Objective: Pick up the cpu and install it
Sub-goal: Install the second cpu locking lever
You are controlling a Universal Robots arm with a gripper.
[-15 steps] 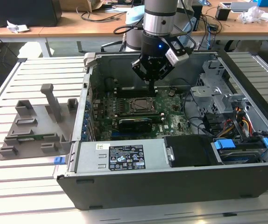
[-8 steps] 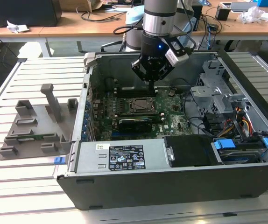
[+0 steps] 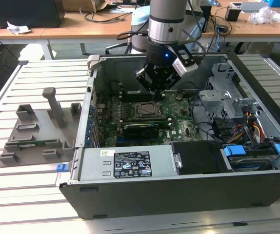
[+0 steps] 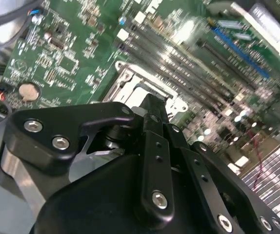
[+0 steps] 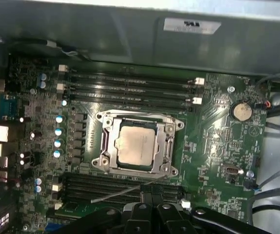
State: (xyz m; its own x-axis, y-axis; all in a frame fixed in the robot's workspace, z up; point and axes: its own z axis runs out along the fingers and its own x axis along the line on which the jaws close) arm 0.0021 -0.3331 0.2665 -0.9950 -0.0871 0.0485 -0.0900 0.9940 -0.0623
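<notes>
Cpu (image 5: 136, 145), one, seated in socket (image 5: 165, 147); gripper (image 3: 155, 90) above.

A lab: slatted metal workbench (image 3: 32, 195), open computer case (image 3: 179, 195), cable-strewn wooden desks (image 3: 81, 27)

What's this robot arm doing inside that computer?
A single robot arm is reaching down into an open computer case, with its gripper hanging just above the green motherboard. The cpu, a small silvery square chip, is already lying in its socket on the board, with the metal frame around it. The gripper is close above the chip, not holding anything that shows.
</notes>
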